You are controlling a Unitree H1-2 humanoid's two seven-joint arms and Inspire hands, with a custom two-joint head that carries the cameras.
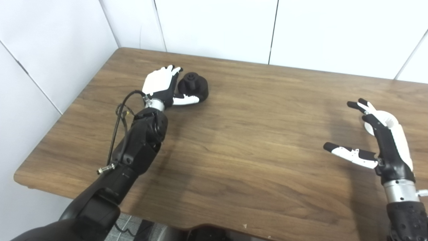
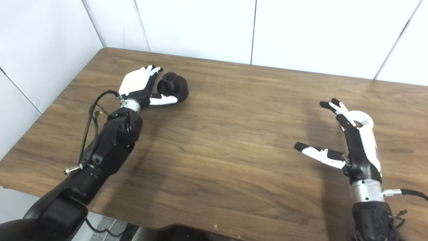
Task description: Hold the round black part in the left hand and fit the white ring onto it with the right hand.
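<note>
The round black part (image 1: 194,87) with a knob on top sits on the wooden table (image 1: 254,134) at the far left. My left hand (image 1: 161,84) is open right beside it, its fingers along the part's left side and its thumb reaching across the front. The white ring (image 2: 363,117) lies on the table at the right, partly hidden behind my right hand (image 2: 355,144). My right hand is open and empty, fingers spread and thumb pointing left, just in front of the ring.
White wall panels (image 1: 214,26) close the table's far and left sides. A black cable (image 1: 117,130) loops off the left forearm. The table's front edge (image 1: 200,226) runs along the bottom of the view.
</note>
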